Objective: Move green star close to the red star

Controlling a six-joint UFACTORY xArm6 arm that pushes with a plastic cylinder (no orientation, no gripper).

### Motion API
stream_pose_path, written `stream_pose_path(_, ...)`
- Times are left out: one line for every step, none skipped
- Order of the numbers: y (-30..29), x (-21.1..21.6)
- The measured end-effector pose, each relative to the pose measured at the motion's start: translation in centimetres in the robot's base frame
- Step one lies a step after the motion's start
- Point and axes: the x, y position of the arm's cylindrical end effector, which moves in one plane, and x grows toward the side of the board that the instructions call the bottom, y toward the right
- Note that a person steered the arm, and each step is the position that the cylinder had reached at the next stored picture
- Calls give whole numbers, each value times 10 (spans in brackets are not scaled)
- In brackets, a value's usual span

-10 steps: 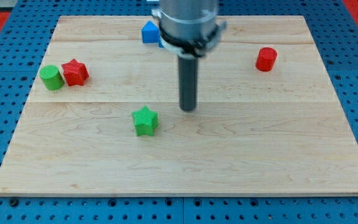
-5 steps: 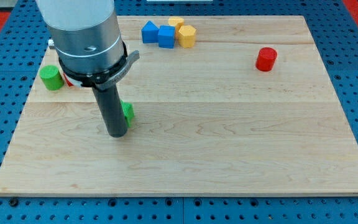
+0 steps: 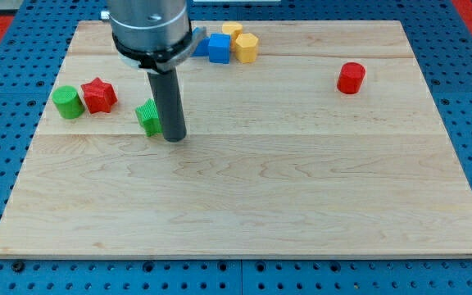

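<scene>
The green star (image 3: pixel 147 116) lies on the wooden board (image 3: pixel 301 188), left of centre, partly hidden behind my rod. My tip (image 3: pixel 174 137) rests on the board right against the star's right side. The red star (image 3: pixel 99 95) sits up and to the left of the green star, with a gap of about one block width between them. A green cylinder (image 3: pixel 68 102) touches the red star's left side.
A blue block (image 3: pixel 219 48) and two yellow blocks (image 3: pixel 245 46) cluster at the view's top, just right of the arm's body; another blue block is mostly hidden behind it. A red cylinder (image 3: pixel 351 78) stands at the upper right.
My tip went round from the right of the green star to its lower left, then to its right side. The star has moved up and left, nearer the red star.
</scene>
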Motion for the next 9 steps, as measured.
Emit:
stream_pose_path(-26, -12)
stream_pose_path(-64, -26)
stream_pose_path(-20, 13)
stream_pose_path(96, 37)
stream_pose_path(219, 31)
stream_pose_path(310, 5)
stream_pose_path(321, -24)
stream_pose_path(321, -69)
stream_pose_path(321, -83)
